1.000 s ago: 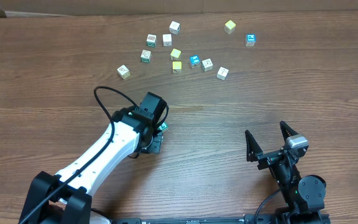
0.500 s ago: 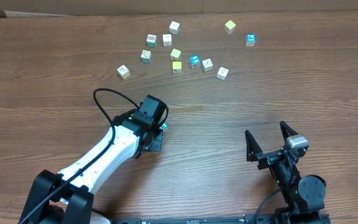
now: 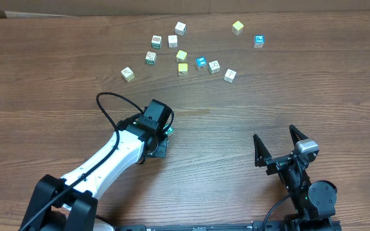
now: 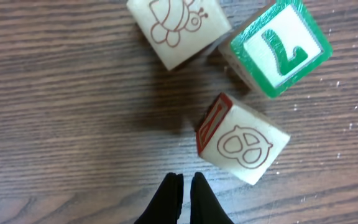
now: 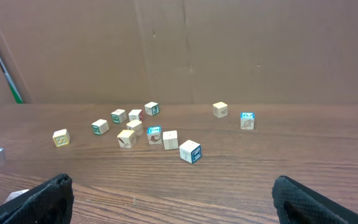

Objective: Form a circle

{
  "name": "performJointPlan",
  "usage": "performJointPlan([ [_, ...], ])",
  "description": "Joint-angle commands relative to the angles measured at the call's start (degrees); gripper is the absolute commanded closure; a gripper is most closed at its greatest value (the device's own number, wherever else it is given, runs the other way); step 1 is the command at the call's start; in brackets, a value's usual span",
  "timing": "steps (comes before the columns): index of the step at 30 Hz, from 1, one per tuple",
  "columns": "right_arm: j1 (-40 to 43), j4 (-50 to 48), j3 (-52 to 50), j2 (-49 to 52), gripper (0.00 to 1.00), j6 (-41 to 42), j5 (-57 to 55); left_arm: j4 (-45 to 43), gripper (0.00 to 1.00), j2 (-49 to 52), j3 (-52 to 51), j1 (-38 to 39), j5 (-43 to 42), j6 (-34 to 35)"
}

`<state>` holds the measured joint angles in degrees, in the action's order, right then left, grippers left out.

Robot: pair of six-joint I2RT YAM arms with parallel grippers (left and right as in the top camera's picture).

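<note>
**Supervisor:** Overhead first. Where is the circle, and what are the hands doing?

**Operator:** I find the circle (image 3: 170, 131) mid-table, almost wholly hidden under my left gripper (image 3: 162, 136); only a green sliver shows. The loose cubes (image 3: 182, 55) lie well apart, toward the far edge. My right gripper (image 3: 278, 152) hangs near its base, jaws spread full, empty.

**Supervisor:** Left wrist?

**Operator:** Three cubes show: a green-framed "7" cube (image 4: 278, 46), a creature-print cube (image 4: 176, 28) just beside it, and a red-edged cube (image 4: 241, 140) below the pair. I cannot see a fourth. My fingertips (image 4: 173, 190) are pressed together, gripping nothing, just beside the red-edged cube. Contact I cannot confirm.

**Supervisor:** Right wrist?

**Operator:** Mostly the loose cubes and my spread, empty fingers. I cannot pick out the circle there.

**Supervisor:** Handling?

**Operator:** I judge them light, rigid, wood-like and smooth-faced, so apt to slide and spin on this table (image 3: 313, 77). I would push at a side face's centre with closed tips, or pinch across two opposite flat faces, never the corners.
</note>
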<state>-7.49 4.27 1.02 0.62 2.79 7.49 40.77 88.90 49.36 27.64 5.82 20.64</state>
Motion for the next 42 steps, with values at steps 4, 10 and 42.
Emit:
performJointPlan([
  [4, 0.28, -0.24, -0.57, -0.44, 0.00, -0.28, -0.11, -1.40, 0.96, 3.08, -0.61, -0.26, 1.20, -1.40],
  [10, 0.28, -0.26, -0.57, -0.46, 0.00, -0.28, -0.11, -2.27, 0.96, 3.34, -0.61, -0.26, 3.28, -1.38],
  [42, 0.28, -0.26, -0.57, -0.46, 0.00, -0.28, -0.11, -2.08, 0.96, 3.34, -0.61, -0.26, 2.21, -2.89],
])
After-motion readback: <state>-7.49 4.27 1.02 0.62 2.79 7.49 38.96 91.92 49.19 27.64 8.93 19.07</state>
